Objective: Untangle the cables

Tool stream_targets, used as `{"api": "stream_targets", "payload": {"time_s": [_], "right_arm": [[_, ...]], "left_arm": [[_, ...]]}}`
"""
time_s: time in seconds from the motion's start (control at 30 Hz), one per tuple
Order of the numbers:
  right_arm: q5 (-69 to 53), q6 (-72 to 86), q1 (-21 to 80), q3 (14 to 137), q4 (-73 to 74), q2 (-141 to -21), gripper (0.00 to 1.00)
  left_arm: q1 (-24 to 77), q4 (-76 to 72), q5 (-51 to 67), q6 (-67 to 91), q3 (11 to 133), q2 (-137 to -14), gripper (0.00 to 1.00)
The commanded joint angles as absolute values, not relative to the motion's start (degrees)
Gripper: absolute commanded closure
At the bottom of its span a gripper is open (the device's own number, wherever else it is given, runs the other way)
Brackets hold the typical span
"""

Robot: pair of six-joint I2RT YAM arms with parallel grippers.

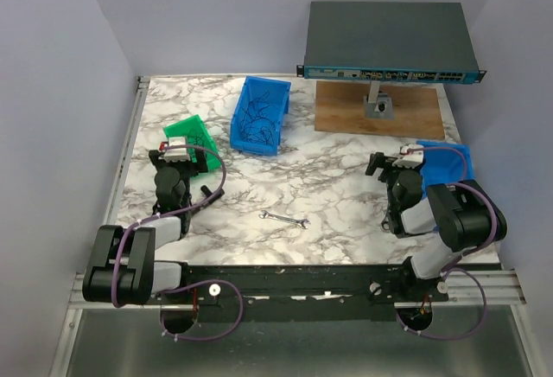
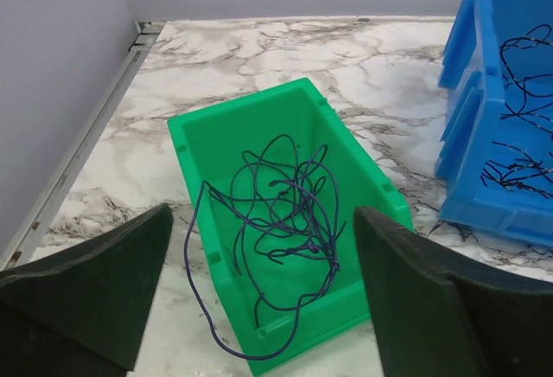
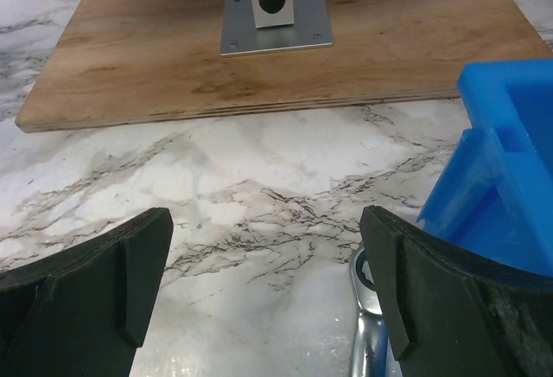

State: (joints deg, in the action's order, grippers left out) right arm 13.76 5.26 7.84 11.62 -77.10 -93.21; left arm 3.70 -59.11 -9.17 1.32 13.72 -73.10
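Note:
A tangle of thin blue-purple cables (image 2: 289, 213) lies in a green bin (image 2: 251, 105), with one loop hanging over the bin's near left wall. More thin dark cables (image 2: 518, 165) lie in a blue bin (image 2: 462, 74) to its right; in the top view these cables (image 1: 259, 119) show as dark threads. My left gripper (image 2: 259, 308) is open and empty, just short of the green bin (image 1: 184, 128). In the top view my left gripper (image 1: 186, 162) overlaps the bin's near end. My right gripper (image 3: 263, 299) is open and empty over bare marble, far from the cables.
A second blue bin (image 3: 510, 161) sits right of my right gripper (image 1: 384, 168), with a silver wrench head (image 3: 367, 308) beside it. Another wrench (image 1: 285, 218) lies mid-table. A wooden board (image 3: 259, 66) with a metal mount (image 3: 272, 9) carries a network switch (image 1: 389, 44) at the back.

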Motion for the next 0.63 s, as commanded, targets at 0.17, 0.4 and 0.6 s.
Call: {"api": "stream_targets", "payload": {"time_s": [0.17,0.4,0.6], "right_arm": [[13.45,4.48,7.56,12.39,-79.25,-93.65,0.0],[13.45,4.54,7.56,12.39,-79.22,-93.68,0.0],[13.5,4.56,7.58,12.39,-79.27,-93.64,0.0]], "left_arm": [[2.9,-62.74,-3.62,0.55,12.96,-73.16,0.02],[2.98,-62.61,-3.52,0.57,13.1,-73.21,0.01],[2.29,-61.94,-2.72,0.9,13.41,-73.14,0.01]]}}
